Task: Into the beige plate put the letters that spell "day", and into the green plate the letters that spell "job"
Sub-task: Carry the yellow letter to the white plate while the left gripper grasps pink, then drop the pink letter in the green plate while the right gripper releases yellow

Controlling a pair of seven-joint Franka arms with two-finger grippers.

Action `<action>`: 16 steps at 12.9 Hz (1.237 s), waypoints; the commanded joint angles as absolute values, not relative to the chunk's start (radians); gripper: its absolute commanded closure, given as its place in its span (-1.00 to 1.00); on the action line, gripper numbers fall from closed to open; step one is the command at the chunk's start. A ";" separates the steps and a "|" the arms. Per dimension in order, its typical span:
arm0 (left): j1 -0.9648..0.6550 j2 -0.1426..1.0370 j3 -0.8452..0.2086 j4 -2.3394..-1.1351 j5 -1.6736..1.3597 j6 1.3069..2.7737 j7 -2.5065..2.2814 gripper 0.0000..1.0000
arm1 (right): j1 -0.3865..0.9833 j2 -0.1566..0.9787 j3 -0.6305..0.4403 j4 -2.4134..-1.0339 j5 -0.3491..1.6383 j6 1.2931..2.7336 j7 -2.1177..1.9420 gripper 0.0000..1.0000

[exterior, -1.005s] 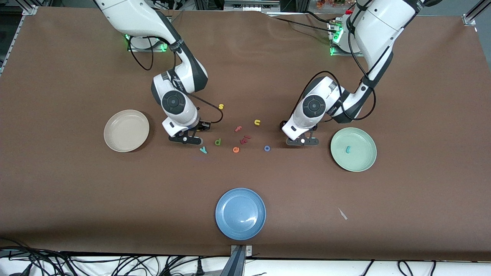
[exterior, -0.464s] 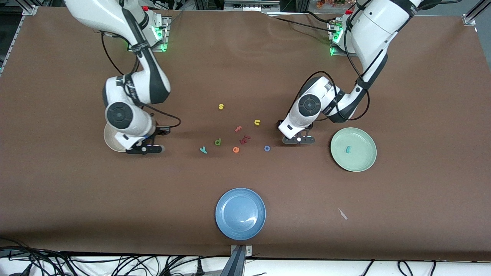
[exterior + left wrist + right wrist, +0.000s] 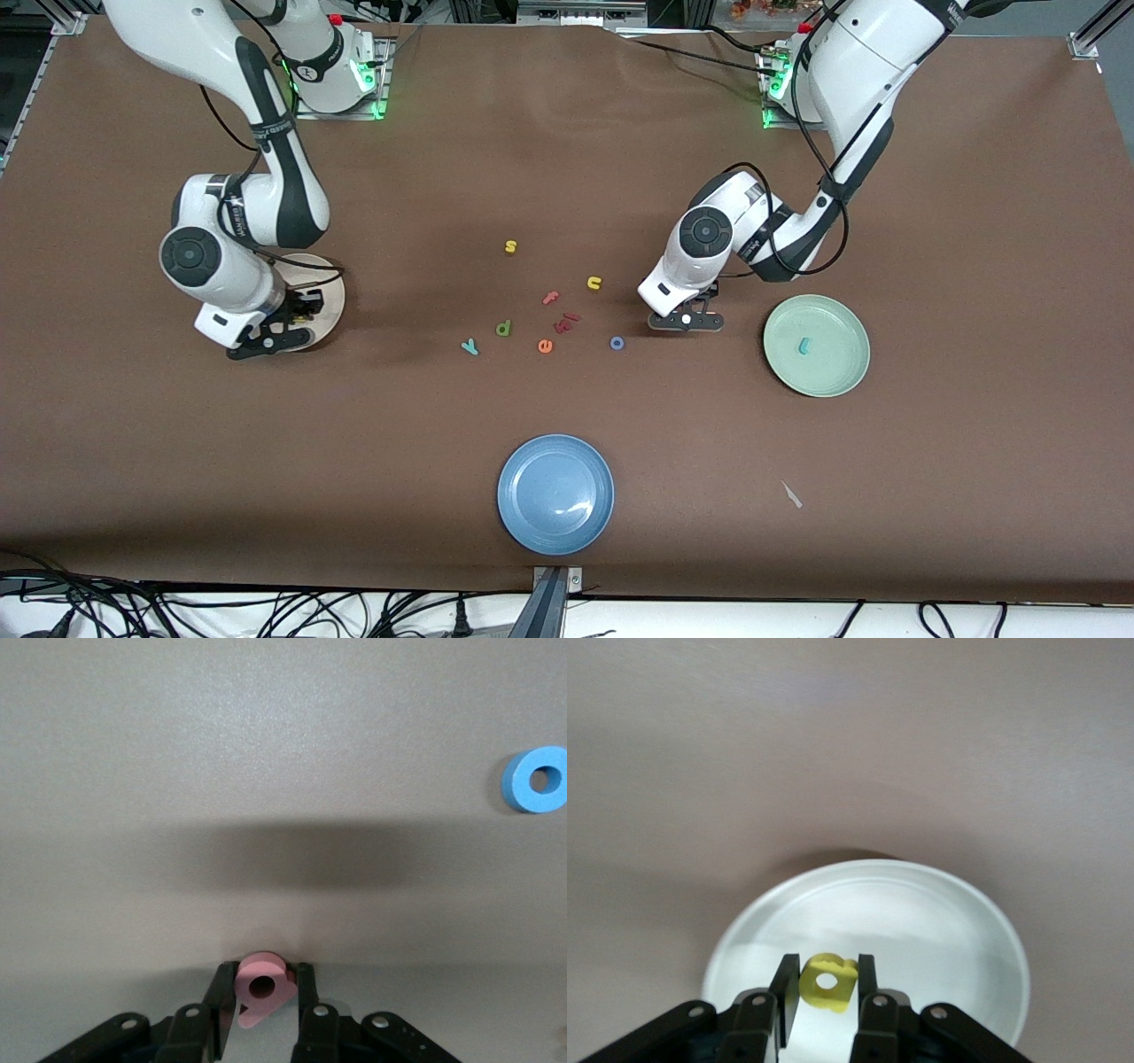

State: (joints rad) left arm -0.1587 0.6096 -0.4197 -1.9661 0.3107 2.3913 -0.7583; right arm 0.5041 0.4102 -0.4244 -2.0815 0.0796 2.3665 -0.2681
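right gripper (image 3: 824, 992) has carried the yellow "a" (image 3: 828, 981) over the beige plate (image 3: 326, 306), pinching it | left gripper (image 3: 264, 1001) just squeezed the pink "b" (image 3: 262, 990) on the worktop (image 3: 567, 177) | "j" (image 3: 804, 346) in green plate (image 3: 837, 372) | next: drop "a"

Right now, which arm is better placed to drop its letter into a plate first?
Right. The right gripper holds the yellow "a" directly over the beige plate. The left gripper grips the pink "b" over bare table, short of the green plate.

Yellow "a" (image 3: 828, 982); salmon-pink "b" (image 3: 261, 988); blue "o" (image 3: 617, 343); beige plate (image 3: 330, 303); green plate (image 3: 837, 372).
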 commanded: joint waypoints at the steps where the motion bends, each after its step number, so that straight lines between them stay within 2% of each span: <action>1: -0.157 0.608 -0.417 -1.968 0.350 2.390 -0.784 1.00 | 0.476 0.408 -0.425 -2.105 0.101 2.396 -0.344 -0.99; 3: -0.150 0.580 -0.416 -1.965 0.350 2.369 -0.779 1.00 | 0.479 0.405 -0.417 -2.083 0.126 2.349 -0.327 -1.00; 6: -0.091 0.513 -0.413 -1.928 0.350 2.180 -0.598 1.00 | 0.497 0.410 -0.378 -1.970 0.135 2.225 -0.269 -1.00; 10: 0.066 0.465 -0.413 -1.930 0.350 2.129 -0.311 1.00 | 0.500 0.458 -0.257 -1.893 0.137 2.250 -0.178 -1.00; 16: 0.225 0.537 -0.411 -1.944 0.353 2.140 -0.169 1.00 | 0.502 0.589 -0.123 -1.740 0.130 2.273 -0.183 -1.00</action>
State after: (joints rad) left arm 0.1862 0.5102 -0.3986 -1.9427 0.3181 2.1357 -0.2016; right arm 0.5067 0.5308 -0.1488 -1.8202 0.1173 2.2776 -0.1748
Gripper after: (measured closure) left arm 0.700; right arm 0.000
